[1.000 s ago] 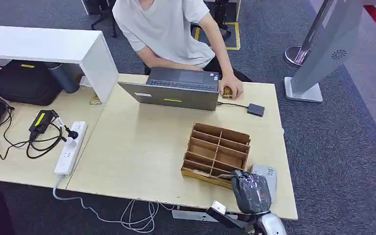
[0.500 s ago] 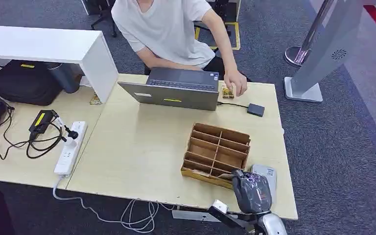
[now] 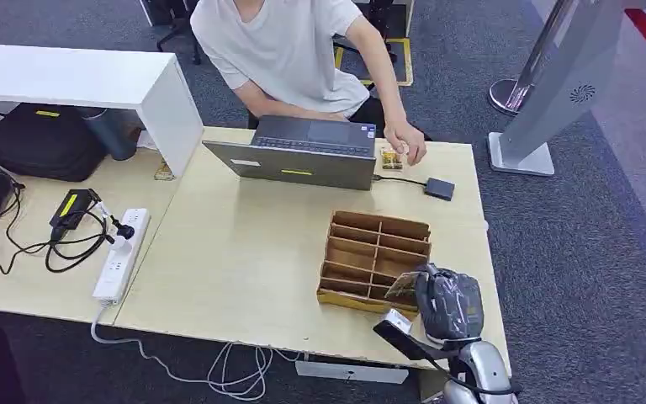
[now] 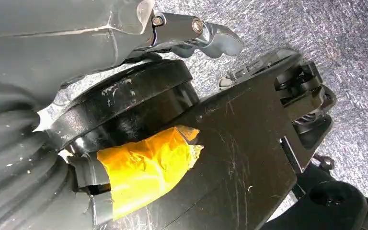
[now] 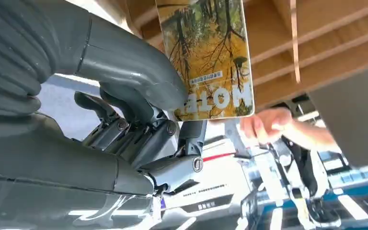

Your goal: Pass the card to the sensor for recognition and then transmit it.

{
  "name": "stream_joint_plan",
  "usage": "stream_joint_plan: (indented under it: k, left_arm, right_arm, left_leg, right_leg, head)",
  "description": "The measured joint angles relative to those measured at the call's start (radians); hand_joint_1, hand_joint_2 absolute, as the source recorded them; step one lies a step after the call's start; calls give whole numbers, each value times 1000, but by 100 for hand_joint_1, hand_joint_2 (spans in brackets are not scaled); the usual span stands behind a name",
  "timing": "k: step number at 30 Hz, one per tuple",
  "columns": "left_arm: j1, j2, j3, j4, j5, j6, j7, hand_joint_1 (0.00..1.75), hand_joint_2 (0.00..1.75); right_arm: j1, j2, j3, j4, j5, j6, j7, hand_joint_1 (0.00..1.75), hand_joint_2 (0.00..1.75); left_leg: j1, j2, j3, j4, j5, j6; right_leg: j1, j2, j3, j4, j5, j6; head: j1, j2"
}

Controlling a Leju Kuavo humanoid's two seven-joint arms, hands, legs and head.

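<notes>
A: Where's the card?

B: In the right hand, pinched at one short end between thumb and fingers, held just over the near right corner of the wooden organizer on the table. Left hand, can't tell, its camera shows dark robot parts and floor.

A: Handling?

B: Looks thin, light, stiff and glossy, so probably slippery. Edge pinch seems best, keeps the face free for the sensor.

A: Counts?

B: One card in the robot's hand, one organizer, one laptop, one person, whose hand is at a second small card beside the laptop.
</notes>
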Motion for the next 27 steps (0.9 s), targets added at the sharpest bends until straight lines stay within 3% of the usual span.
stream_joint_plan:
  k: [15, 21, 27]
  left_arm:
    - [0, 0, 0, 0, -18, -4, 3, 0, 175]
    - [-1, 0, -7, 0, -42, -10, 3, 0, 175]
    - [-5, 1, -38, 0, -79, -22, 9, 0, 175]
  right_arm:
    - [-158, -68, 11, -66, -105, 160, 1, 175, 175]
    - [-365, -67, 21, -22, -124, 225, 49, 175, 175]
    - [-562, -24, 30, 108, -63, 171, 124, 175, 175]
  left_leg:
    - [0, 0, 0, 0, 2, 0]
    - [0, 0, 0, 0, 3, -1]
    - [0, -2, 0, 0, 5, -2]
  right_leg:
    - [0, 0, 0, 0, 1, -1]
    - [0, 0, 0, 1, 2, -1]
    - [0, -1, -1, 2, 3, -2]
  head:
    - [0, 0]
    - [0, 0]
    - [0, 0]
